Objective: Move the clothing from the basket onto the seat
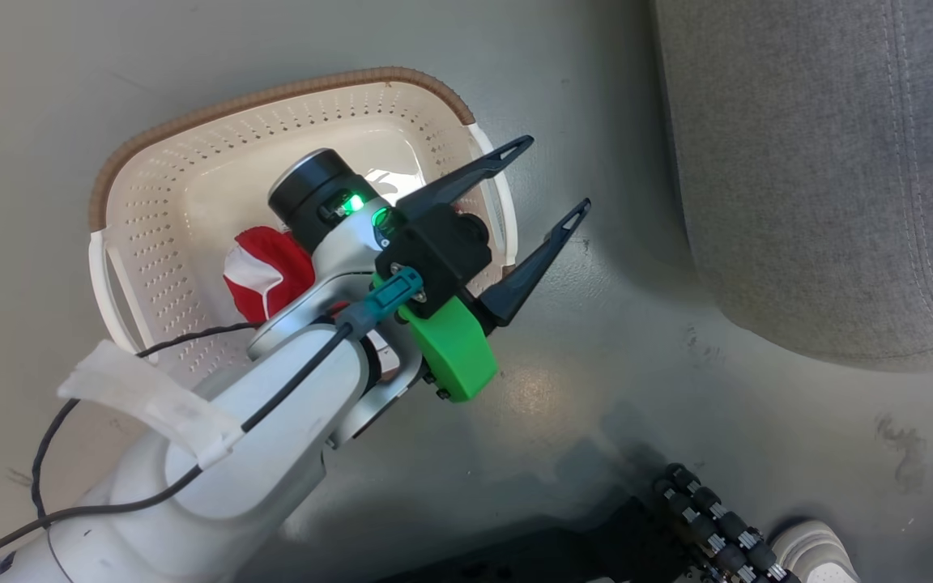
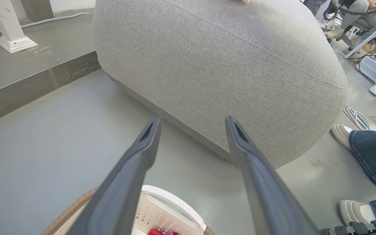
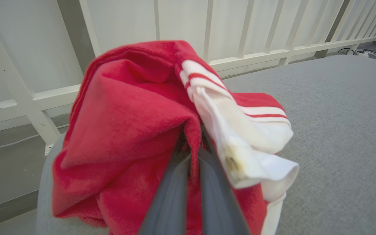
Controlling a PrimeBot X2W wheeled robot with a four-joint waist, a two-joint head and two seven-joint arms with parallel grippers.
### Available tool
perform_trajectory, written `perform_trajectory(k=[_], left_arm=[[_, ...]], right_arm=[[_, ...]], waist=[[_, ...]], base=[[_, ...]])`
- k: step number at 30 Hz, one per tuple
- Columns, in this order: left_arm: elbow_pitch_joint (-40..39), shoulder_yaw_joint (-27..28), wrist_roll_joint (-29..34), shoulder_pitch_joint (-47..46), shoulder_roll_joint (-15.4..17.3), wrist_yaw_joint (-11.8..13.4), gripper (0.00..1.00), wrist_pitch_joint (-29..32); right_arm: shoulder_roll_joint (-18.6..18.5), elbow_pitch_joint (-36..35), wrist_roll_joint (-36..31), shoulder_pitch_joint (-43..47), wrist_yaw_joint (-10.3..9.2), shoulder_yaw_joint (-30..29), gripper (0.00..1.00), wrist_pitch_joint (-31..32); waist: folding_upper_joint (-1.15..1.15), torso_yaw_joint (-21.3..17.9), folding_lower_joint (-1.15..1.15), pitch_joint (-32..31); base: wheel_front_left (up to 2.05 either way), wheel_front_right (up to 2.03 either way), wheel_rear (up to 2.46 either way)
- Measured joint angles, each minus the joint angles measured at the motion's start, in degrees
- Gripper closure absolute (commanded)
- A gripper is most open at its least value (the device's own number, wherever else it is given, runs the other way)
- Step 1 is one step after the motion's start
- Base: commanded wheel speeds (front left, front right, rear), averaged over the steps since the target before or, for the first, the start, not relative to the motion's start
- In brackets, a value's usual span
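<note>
Right up close under the head camera, the robot's pale left arm (image 1: 272,453) cuts across the shot. It has a black cable (image 1: 296,376) and a strip of white tape (image 1: 151,401) on it, plus a bright green plastic block (image 1: 450,348) at the wrist. The left gripper (image 1: 557,172) has its long dark fingers spread wide with nothing between them, hanging over the seat-side handle of the small cream-white perforated plastic basket with the brown woven-look rim (image 1: 272,97). That arm blocks a good chunk of the basket, so I only get part of the soft red fabric garment with a white stripe (image 1: 260,271) lying on the bottom, just beside the wrist.

Down at the bottom edge sit a row of black-and-silver rollers (image 1: 709,518) and a pale shoe (image 1: 815,551).

Past the basket comes a strip of scuffed grey floor (image 1: 596,389), then the big rounded grey fabric seat with stitched seams (image 1: 823,162). Basket and seat are apart, not touching. From the left wrist, a person's leg in blue jeans (image 2: 374,153) stands just beside the seat, and a white post (image 2: 10,32) sits on a raised ledge further off.

Up over the seat top, the right gripper (image 3: 193,156) has its fingers pinched together on a second red garment with white striped trim (image 3: 126,130), bunched over the tips. Can't tell if the cloth touches the cushion. A white railing (image 3: 207,32) runs behind.
</note>
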Motion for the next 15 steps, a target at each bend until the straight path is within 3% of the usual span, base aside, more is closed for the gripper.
perform_trajectory(k=[5,7,8,9,10,15], left_arm=[[0.2,0.2,0.0,-0.1,0.3,0.0,0.0,-0.8],[0.3,0.2,0.0,-0.1,0.4,-0.1,0.0,-1.3],[0.4,0.2,0.0,-0.1,0.5,-0.2,0.0,-1.3],[0.5,0.3,0.0,-0.1,0.6,-0.3,0.0,-1.4],[0.6,0.3,0.0,-0.1,0.8,-0.3,0.0,-1.8],[1.8,0.8,-0.1,-0.1,1.8,-0.3,0.0,-2.6]], right_arm=[[1.7,1.8,0.1,0.5,0.36,0.9,1.0,-1.5],[2.1,2.5,0.1,0.9,0.74,1.2,0.63,-2.0],[2.4,2.8,0.1,0.9,0.84,1.3,0.5,-2.1],[2.6,3.0,0.1,0.9,1.14,1.4,0.16,-2.2],[2.8,3.2,0.1,1.0,1.15,1.5,0.0,-2.5],[3.3,3.7,-1.1,2.9,2.43,2.3,0.0,-2.6]], waist=[[0.0,-0.6,-0.01,-0.2],[0.0,-0.8,-0.01,-0.6],[0.0,-0.9,-0.01,-0.8],[0.0,-1.1,-0.01,-1.0],[0.0,-1.2,-0.01,-1.3],[0.0,-2.0,-0.01,-2.9]], base=[[0.0,0.0,0.0],[0.0,0.0,0.0],[0.0,0.0,0.0],[0.0,0.0,0.0],[0.0,0.0,0.0],[0.0,0.0,0.0]])
